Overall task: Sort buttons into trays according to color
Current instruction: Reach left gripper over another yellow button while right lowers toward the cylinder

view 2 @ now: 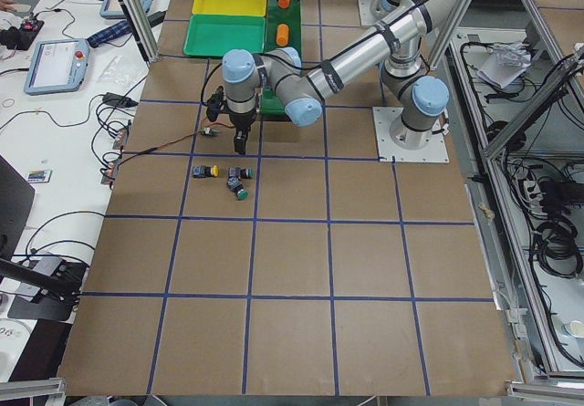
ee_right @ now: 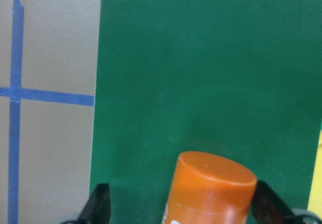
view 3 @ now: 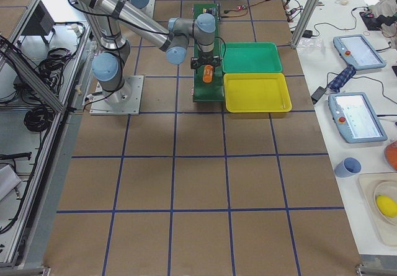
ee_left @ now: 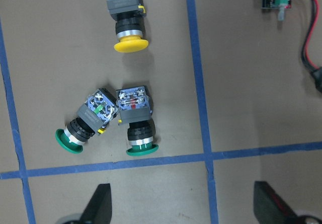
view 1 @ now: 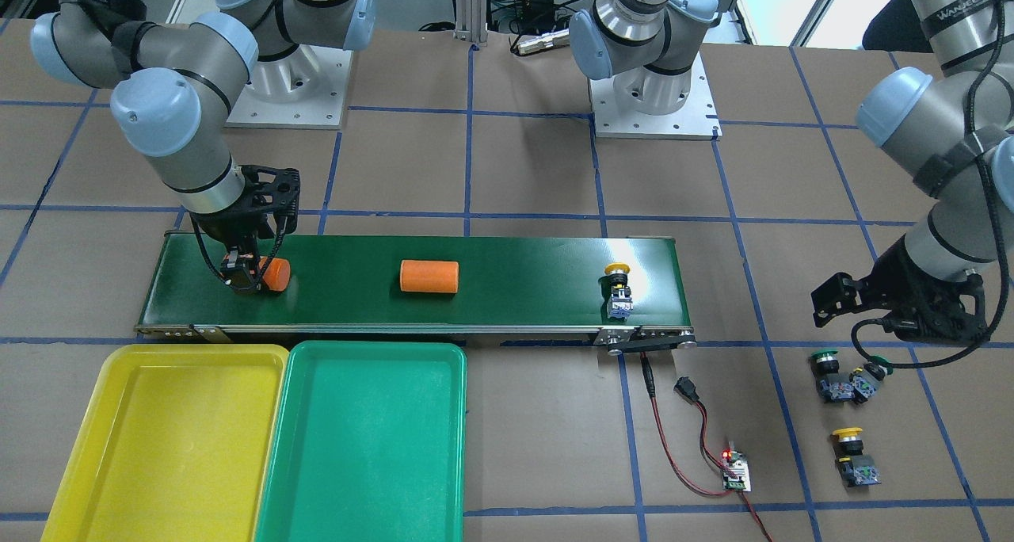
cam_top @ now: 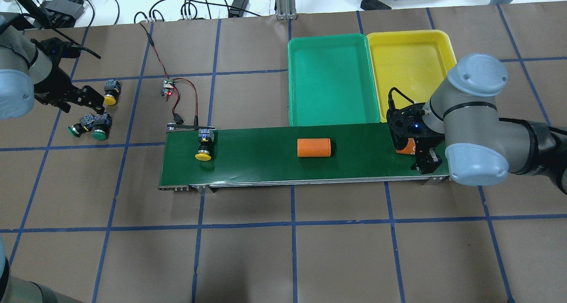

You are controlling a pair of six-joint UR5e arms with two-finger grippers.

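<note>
Viewed from above the robot's shoulders. At far left, the left gripper (ee_left: 183, 206) hovers with jaws apart and empty over three buttons lying on the brown table: a yellow-capped button (cam_top: 110, 93), then a green-capped button (ee_left: 85, 121) touching a second green-capped button (ee_left: 135, 121). Next, another yellow button (cam_top: 204, 146) lies on the conveyor belt (cam_top: 266, 161), near its left end. An orange cylinder (cam_top: 313, 147) sits mid-belt. At the belt's right end, the right gripper (ee_right: 180, 206) straddles a second orange cylinder (ee_right: 211, 183), jaws apart, not clamped (a gap shows on one side). Beyond the belt, the green tray (cam_top: 330, 79) and yellow tray (cam_top: 412, 59) hold nothing, so sorting looks unstarted. Each button has a mushroom cap, a black collar and a blue-grey block.
</note>
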